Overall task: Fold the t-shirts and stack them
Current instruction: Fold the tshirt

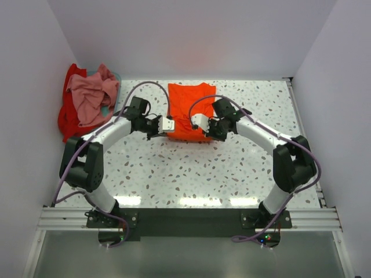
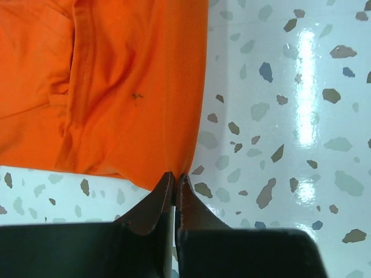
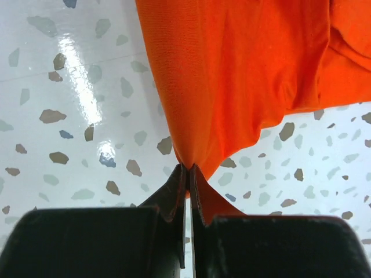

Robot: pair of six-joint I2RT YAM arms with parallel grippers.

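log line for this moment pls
left tool: shut on corner of bright orange cloth t-shirt | right tool: shut on another corner | dusty pink cloth t-shirt over red cloth t-shirt: heaped far left

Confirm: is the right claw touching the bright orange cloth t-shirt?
Touching. Right wrist view: the right claw, shut, pinches the edge of the bright orange cloth t-shirt between its tips.

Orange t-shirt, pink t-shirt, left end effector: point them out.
orange t-shirt (image 1: 188, 107), top external view, middle of the cloth
pink t-shirt (image 1: 90, 97), top external view, crumpled middle
left end effector (image 2: 175, 177), left wrist view, between its shut fingertips
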